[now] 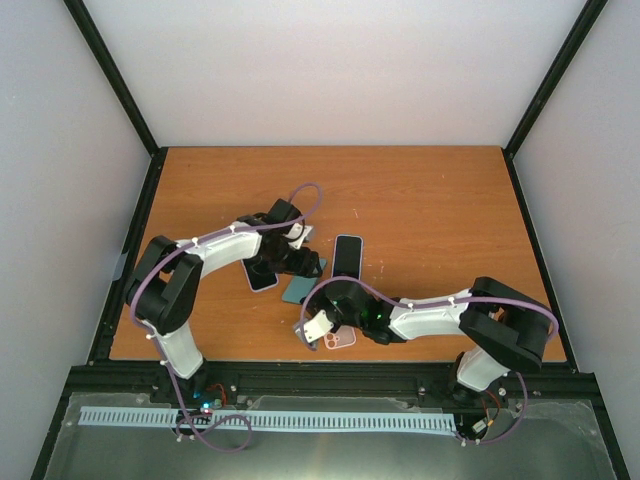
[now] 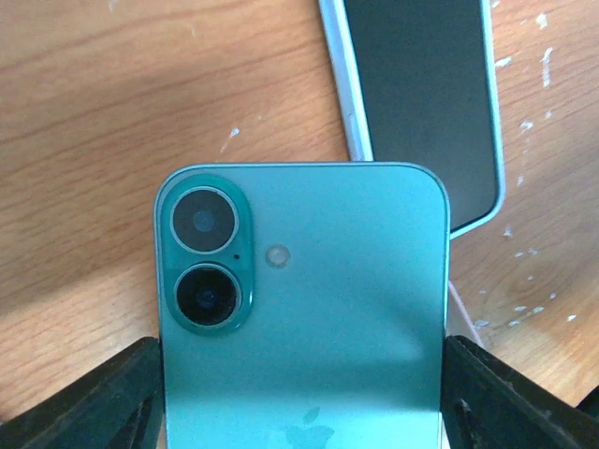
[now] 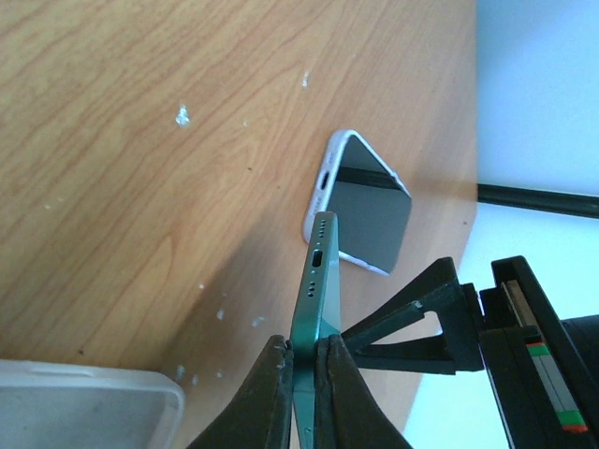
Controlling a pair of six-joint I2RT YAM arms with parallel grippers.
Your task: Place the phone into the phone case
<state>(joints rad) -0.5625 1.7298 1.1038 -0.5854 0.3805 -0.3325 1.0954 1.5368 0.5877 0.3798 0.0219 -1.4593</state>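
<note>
Nearest the right wrist lens, the right gripper (image 3: 301, 344) is clenched on a teal-green glass-backed phone (image 3: 316, 271). Its two dark fingers (image 3: 267, 402) pinch the slab across its thin faces. The phone shows edge-on here, port and speaker holes toward the camera, with the orange-brown wooden table (image 3: 140, 140) behind it.

The left wrist view gives what that one cannot: the phone's back, with twin lenses stacked at upper left and a logo low down. It also shows the left gripper (image 2: 299, 383) grasping the phone across its width, one black finger (image 2: 94, 402) against each long edge. Both tools hold the same phone at once, at right angles to each other.

Beyond it in the right wrist view, a white-rimmed phone with a dark screen (image 3: 365, 201) lies flat on the wood. At that view's lower left rests a pale translucent rounded corner (image 3: 84, 398). It may be the phone case, but too little of it shows to be sure.

Only the overhead camera gives the layout. The teal phone sits mid-table between the two wrists. A black-screened phone (image 1: 347, 257) lies just beside it, and a pinkish flat item with round camera holes (image 1: 342, 340) lies partly under the right arm.
</note>
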